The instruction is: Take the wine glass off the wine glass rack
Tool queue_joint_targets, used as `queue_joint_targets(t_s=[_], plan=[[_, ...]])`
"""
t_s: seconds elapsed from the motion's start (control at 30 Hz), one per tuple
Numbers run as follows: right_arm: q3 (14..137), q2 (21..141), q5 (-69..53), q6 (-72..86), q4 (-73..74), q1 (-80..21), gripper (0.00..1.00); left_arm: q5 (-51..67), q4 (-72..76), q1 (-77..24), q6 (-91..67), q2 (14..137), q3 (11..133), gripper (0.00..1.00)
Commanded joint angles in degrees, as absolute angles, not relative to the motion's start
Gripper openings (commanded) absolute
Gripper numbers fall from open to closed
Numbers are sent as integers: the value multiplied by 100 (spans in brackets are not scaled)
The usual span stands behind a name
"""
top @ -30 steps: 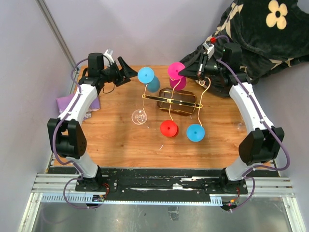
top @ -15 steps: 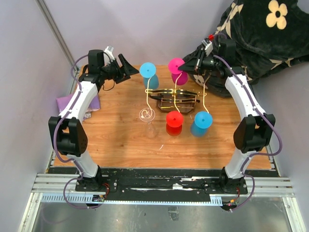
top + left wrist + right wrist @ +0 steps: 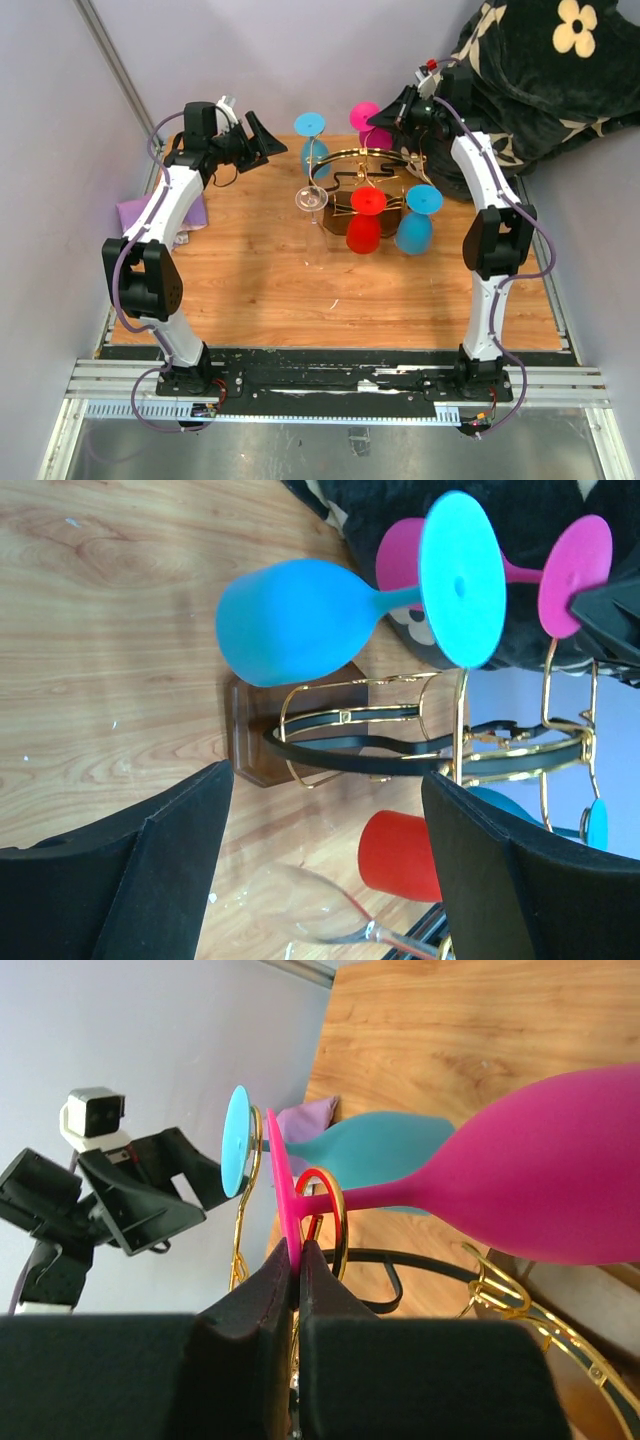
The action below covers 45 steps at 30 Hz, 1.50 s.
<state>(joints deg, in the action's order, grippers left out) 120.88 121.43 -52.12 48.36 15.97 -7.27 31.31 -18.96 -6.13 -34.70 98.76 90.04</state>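
Grasp made, removal not yet: the right gripper [image 3: 296, 1250] is pinched tight on the foot of the matte pink wine glass [image 3: 540, 1190], which hangs in a far loop of the gold wire wine glass rack [image 3: 360, 761]; the left gripper [image 3: 325, 820] gapes wide, holding nothing

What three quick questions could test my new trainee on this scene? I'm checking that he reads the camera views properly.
1. True or false: the left gripper is shut on a glass.
2. Which glass's foot does the right gripper pinch? A red glass, B magenta glass, C clear glass.
3. How many glasses are on the wine glass rack?
Key: 1 false, it is open; 2 B; 3 five.
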Motion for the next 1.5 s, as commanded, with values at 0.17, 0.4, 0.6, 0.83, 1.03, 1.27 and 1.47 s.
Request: queue_joint_targets(t_s=[0.17, 0.4, 0.6, 0.83, 1.03, 1.27, 1.47], plan=[[12947, 13292, -5217, 4642, 3243, -1061, 1, 3059, -2020, -628, -3257, 9855, 9251, 82], [12343, 13211, -5073, 4631, 3087, -1402, 1, 2850, -2234, -553, -3164, 9709, 9434, 83], [11629, 13025, -5015, 4744, 2774, -1677, 1, 2810, -2302, -407, -3179, 9560, 9399, 83], [10856, 12721, -5023, 4755, 2575, -2080, 1, 2813, -2387, -279, -3138, 9422, 9303, 84], [10831, 12702, -5002, 4700, 2586, -2230, 1, 2671, -2518, -255, -3112, 9163, 9278, 84], [11443, 12898, -5089, 4715, 2686, -2202, 1, 2474, -2753, -246, -3038, 8679, 8916, 84], [12013, 12894, -5098, 4796, 2766, -2092, 1, 2413, -2949, -246, -2890, 8118, 8247, 84]])
